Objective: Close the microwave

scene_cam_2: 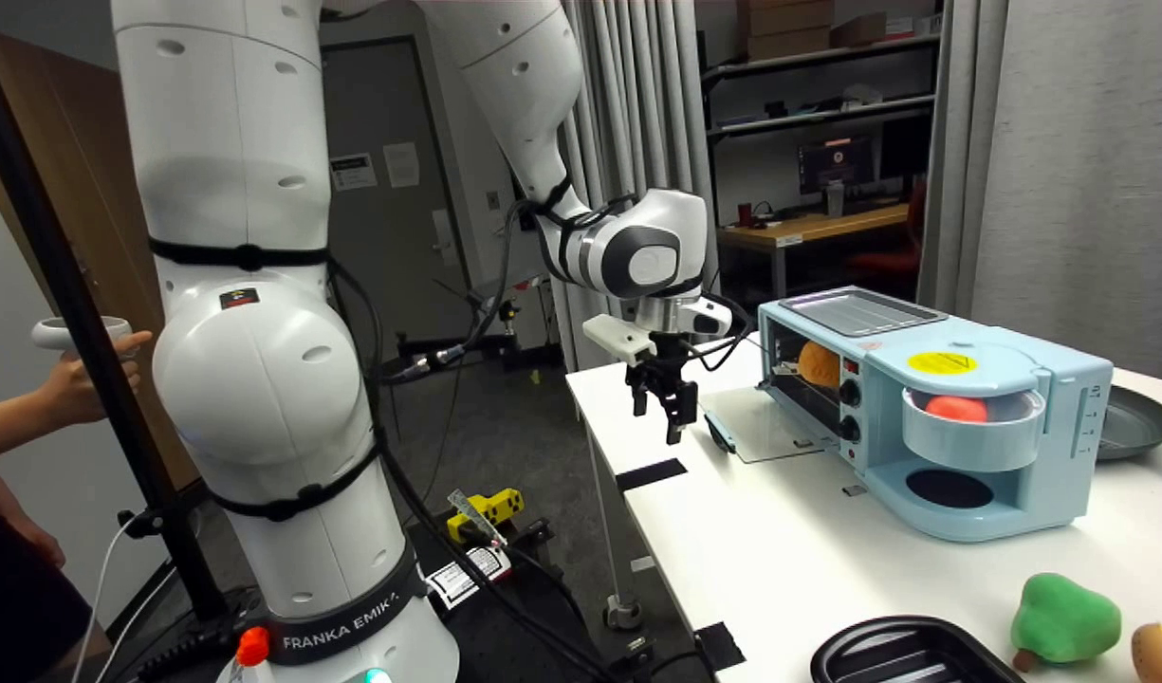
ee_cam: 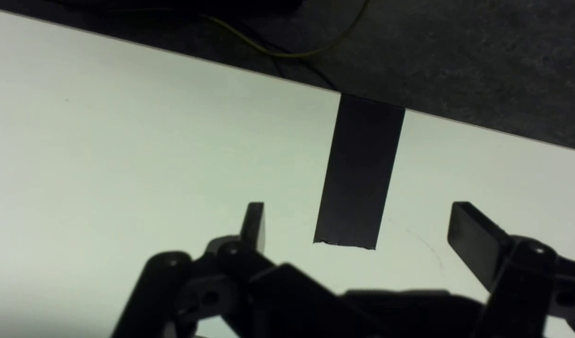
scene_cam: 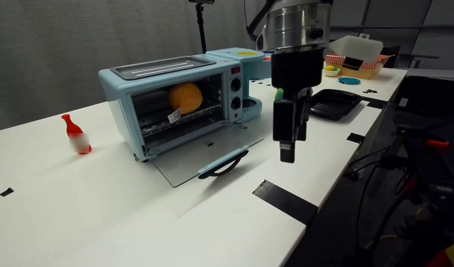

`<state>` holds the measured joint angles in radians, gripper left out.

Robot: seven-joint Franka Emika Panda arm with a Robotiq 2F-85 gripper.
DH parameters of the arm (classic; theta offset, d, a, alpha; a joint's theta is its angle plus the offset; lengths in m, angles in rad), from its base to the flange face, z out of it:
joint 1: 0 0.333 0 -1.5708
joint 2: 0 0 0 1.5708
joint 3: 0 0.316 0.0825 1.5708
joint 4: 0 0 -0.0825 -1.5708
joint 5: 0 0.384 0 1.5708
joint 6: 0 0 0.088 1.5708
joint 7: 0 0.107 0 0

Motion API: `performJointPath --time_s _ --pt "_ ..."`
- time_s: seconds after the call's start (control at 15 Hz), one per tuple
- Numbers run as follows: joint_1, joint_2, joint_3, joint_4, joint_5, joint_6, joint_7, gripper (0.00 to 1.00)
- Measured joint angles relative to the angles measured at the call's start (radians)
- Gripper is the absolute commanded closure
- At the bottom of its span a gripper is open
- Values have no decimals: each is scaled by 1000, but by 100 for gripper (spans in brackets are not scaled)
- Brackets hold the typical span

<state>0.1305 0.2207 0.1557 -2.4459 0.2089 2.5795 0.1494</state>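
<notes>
The light-blue microwave [scene_cam: 178, 76] stands on the white table, and it also shows in an exterior view [scene_cam_2: 884, 408]. Its glass door [scene_cam: 212, 155] is dropped fully open, lying out low over the table, with the dark handle [scene_cam: 228, 165] at its outer edge. The handle also shows in an exterior view [scene_cam_2: 719, 432]. A round orange object [scene_cam: 186, 97] sits on the rack inside. My gripper [scene_cam: 288, 152] points down, open and empty, in front of the door and apart from the handle [scene_cam_2: 658, 417]. In the wrist view its fingers [ee_cam: 357, 225] are wide apart; the microwave is out of that view.
A red bottle [scene_cam: 76, 133] stands beside the microwave. A black tray [scene_cam: 334, 104] and a green tree-shaped toy [scene_cam_2: 1064, 618] lie farther along the table. The table edge and a black tape strip [ee_cam: 360, 173] are below the gripper. A basket [scene_cam: 360, 70] stands at the far end.
</notes>
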Motion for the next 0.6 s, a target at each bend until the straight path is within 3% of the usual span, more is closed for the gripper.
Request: performJointPath --time_s 0.6 --pt "7 144 21 72 95 137 82 0"
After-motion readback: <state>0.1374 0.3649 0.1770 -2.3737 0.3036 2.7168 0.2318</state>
